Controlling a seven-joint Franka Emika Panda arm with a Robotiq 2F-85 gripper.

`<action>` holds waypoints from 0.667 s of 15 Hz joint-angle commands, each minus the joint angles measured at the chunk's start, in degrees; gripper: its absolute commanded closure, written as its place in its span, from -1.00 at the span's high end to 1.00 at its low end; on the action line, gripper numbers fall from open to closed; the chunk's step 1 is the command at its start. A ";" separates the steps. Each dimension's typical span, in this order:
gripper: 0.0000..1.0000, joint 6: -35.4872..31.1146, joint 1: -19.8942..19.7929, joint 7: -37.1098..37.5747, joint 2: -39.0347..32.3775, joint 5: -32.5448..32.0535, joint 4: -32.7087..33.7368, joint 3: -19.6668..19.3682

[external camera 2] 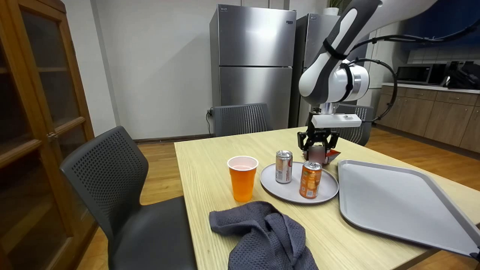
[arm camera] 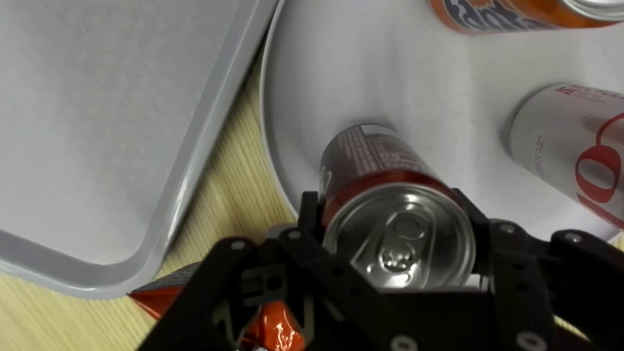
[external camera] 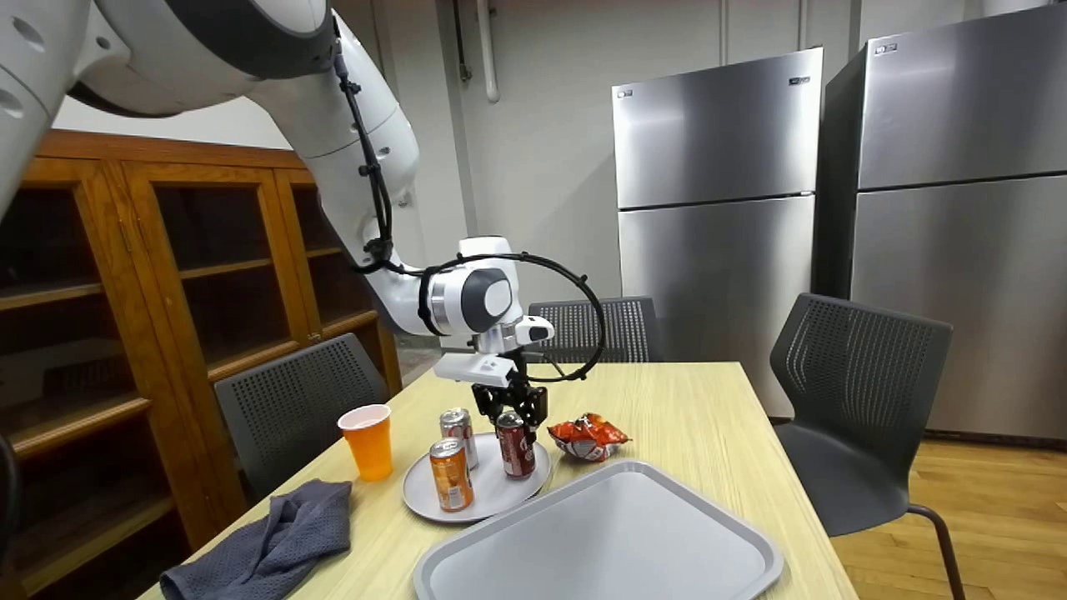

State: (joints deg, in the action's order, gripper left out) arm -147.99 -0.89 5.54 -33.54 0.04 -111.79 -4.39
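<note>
The gripper (arm camera: 390, 212), just can-wide, hugs the dark red can (arm camera: 396, 207). Best hold it straight, clear of the silver can (arm camera: 573, 148) at two o'clock in the wrist view.

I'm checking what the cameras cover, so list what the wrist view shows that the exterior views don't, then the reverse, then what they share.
Only the wrist view: a clear look at the pull tab on the dark red can, and the large dark-blue lettering on the orange can.

Only the exterior views: the orange cup, dark cloth, chairs, refrigerators and wooden cabinet.

Shared: the gripper around the dark red can; the orange can and silver can on the plate; the tray; the red bag; the table.
</note>
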 commanded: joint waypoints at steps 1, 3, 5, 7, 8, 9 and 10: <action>0.91 1.74 0.23 1.12 0.16 0.30 1.43 0.17; 1.00 1.78 -0.14 0.48 0.92 0.66 1.02 0.59; 1.00 1.96 -0.47 -0.09 1.89 0.97 0.56 0.92; 1.00 2.19 -0.72 -0.58 3.09 1.21 0.06 1.16; 1.00 2.73 -1.03 -1.16 3.81 1.55 -0.19 1.50; 1.00 3.09 -1.23 -1.57 4.53 1.84 -0.48 1.75; 1.00 3.01 -1.29 -1.84 5.50 1.93 -1.10 1.84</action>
State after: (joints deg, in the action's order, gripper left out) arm -147.58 -0.92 5.41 -31.82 0.57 -111.36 -4.09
